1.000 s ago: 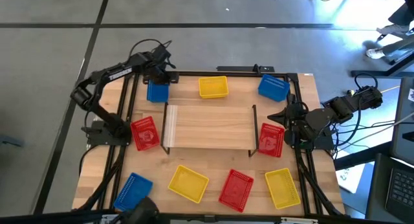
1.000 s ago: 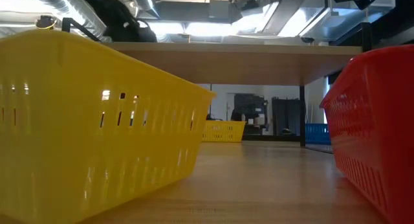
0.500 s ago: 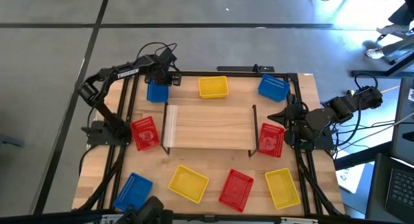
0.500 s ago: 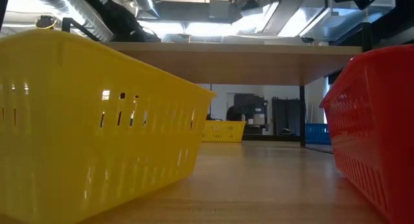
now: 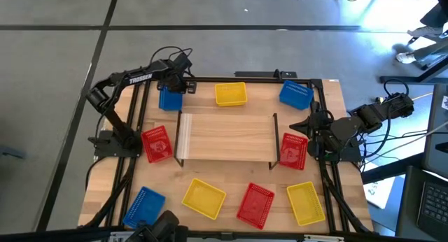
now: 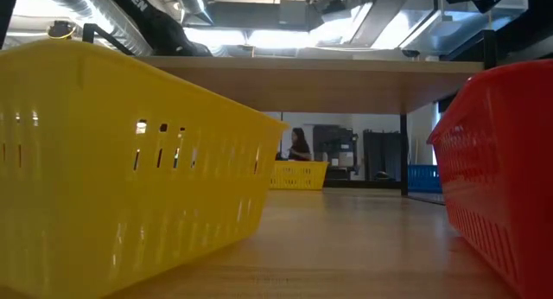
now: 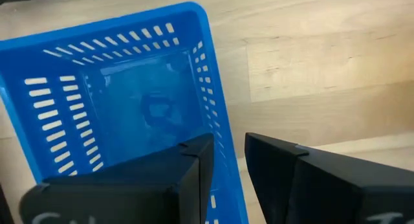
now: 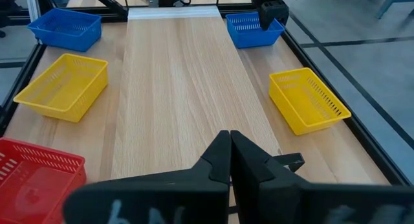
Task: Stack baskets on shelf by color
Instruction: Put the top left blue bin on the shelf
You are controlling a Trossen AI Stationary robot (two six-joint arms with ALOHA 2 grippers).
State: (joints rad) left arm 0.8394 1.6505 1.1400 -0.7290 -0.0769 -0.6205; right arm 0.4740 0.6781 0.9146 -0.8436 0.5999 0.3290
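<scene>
Left end effector (image 7: 226, 162): you are hovering it parted over the blue basket (image 5: 170, 98), one finger inside the wall, one outside.
Basket position: sitting on the bench (image 5: 231, 184) by the shelf (image 5: 225, 136).
Advice: lower squarely, clamp that wall.
Right end effector (image 8: 229, 143): resting closed.

Left hand (image 7: 226, 160) parted, right hand (image 8: 230, 141) closed

White lettering, apparently "TROSSEN", on the left arm (image 5: 138, 77).
</scene>
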